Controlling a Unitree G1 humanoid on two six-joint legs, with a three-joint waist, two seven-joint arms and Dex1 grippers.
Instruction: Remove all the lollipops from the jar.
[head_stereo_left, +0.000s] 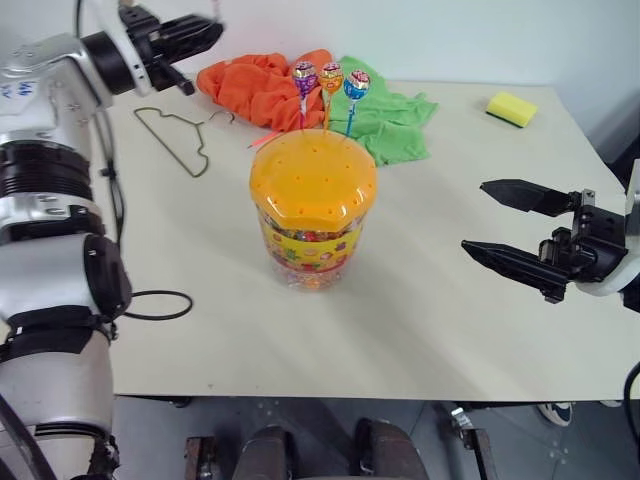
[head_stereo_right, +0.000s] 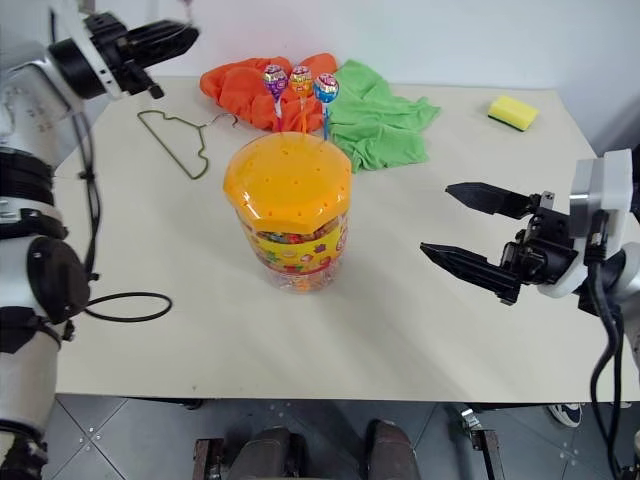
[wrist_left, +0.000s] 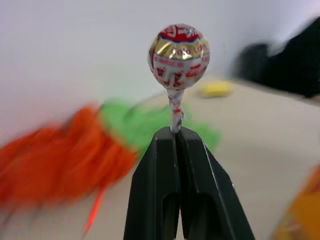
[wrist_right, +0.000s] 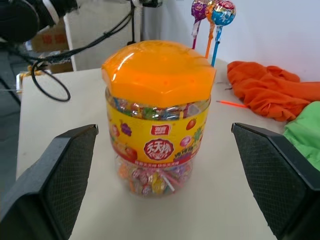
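Here, one jar with a domed orange lid stands near the middle of the pale tabletop. Three lollipops, purple, orange and blue, stand upright in holes at the lid's far edge. A fourth lollipop, with a silvery red-printed wrapper, is held off to the robot's far left, away from the jar. The left pincer is pressed together, pinching that lollipop by its stick, head pointing up. The left arm is raised over the tabletop's far left corner, above a wire hanger. The right pincer is spread wide, empty, level, aimed at the jar from the right, apart from it.
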